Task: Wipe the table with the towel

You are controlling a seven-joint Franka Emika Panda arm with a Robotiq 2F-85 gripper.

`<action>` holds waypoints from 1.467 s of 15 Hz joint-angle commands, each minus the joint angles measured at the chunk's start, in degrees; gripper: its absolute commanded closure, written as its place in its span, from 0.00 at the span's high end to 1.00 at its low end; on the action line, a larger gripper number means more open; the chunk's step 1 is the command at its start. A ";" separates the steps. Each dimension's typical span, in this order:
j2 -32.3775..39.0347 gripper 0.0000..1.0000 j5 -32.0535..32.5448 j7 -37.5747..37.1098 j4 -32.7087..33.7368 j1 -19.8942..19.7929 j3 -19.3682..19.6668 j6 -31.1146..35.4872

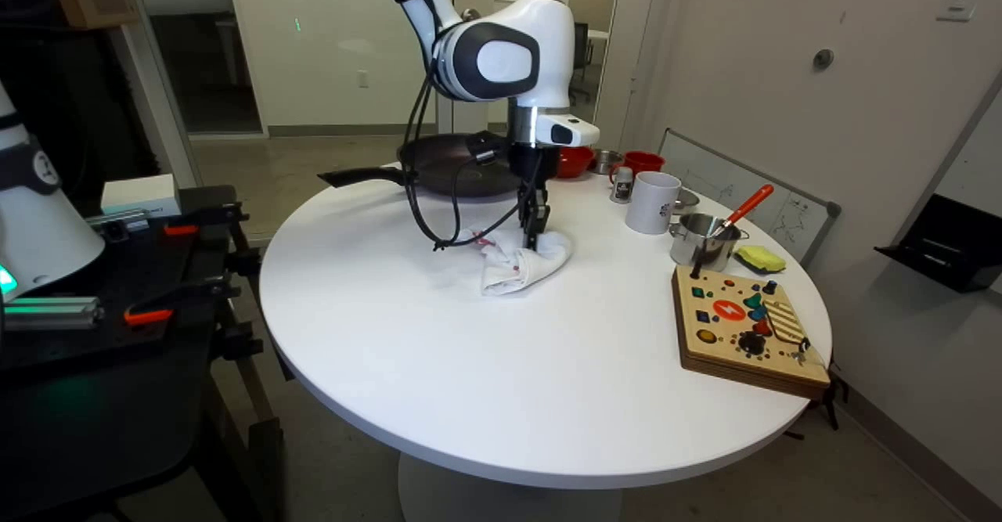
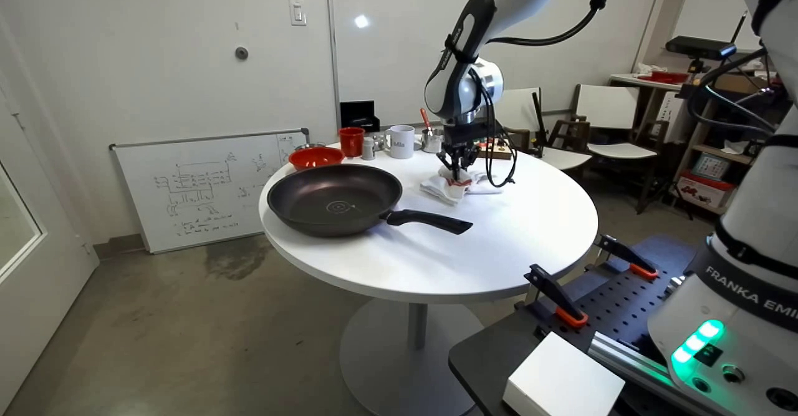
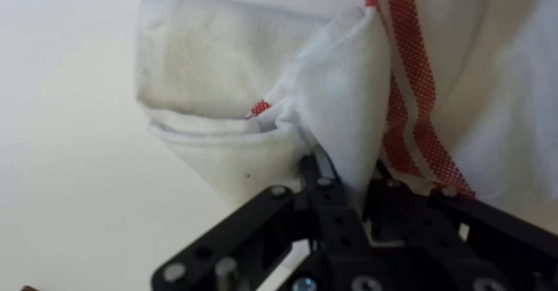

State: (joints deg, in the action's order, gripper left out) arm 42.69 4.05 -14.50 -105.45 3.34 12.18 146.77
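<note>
A round white tabletop [image 1: 470, 385] is supporting a dark frying pan [image 2: 336, 198], which is sitting near the edge. A crumpled, red-striped white towel [image 1: 510, 273] is lying there near the frying pan; the pincer [image 3: 348, 169], pointing downward, is pinching a fold of it.

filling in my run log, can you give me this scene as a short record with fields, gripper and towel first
gripper: closed on a fold of the towel
towel: white, red-striped, bunched on the table
table: round, white
frying pan: dark, on the table
white mug: upright, near the steel pot
steel pot: holds a red-handled utensil
wooden board: at the table's edge
</note>
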 commanded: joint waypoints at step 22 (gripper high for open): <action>8.58 0.07 0.09 -9.38 2.09 -8.24 7.48 0.31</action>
State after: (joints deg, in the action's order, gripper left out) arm 45.08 4.82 -23.63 -105.70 -4.57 23.55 144.01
